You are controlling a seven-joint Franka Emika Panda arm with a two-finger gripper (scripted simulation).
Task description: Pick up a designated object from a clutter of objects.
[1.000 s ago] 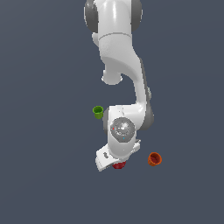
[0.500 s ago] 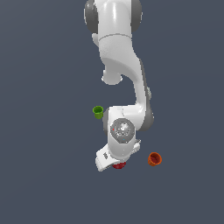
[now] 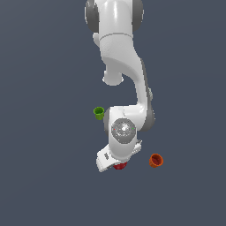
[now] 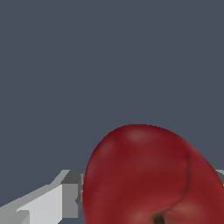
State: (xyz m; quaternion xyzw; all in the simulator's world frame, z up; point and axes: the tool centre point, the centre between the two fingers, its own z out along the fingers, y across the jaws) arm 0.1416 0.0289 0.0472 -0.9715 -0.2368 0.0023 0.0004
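Judging from how things lie, the task is in its grasping step and not finished. The arm is low over the red apple [image 3: 120, 166], and only a small red edge of the fruit shows under the white hand in the exterior view. The apple seems to rest on the dark floor, so the lifting is not yet done. What remains, as a judgement, is to secure the fruit and carry it up.

In the wrist view the apple [image 4: 151, 177] fills the lower part of the picture, very close to the camera, with its dimple visible. One grey-white finger [image 4: 48, 203] stands just beside the fruit on one side, and a small grey piece shows at the opposite side. The gripper [image 3: 117, 164] therefore has the apple between its fingers. Whether the fingers already press on it or are only spread around it, the pictures do not show.

The arm comes from its base at the top of the exterior view, bends downward, and its wrist points straight down over the apple. The green cup [image 3: 99, 112] stands near the arm's wrist, apart from the hand. The orange cup [image 3: 155, 160] stands near the apple on the exterior view's right, not touching it. No bottle is visible.
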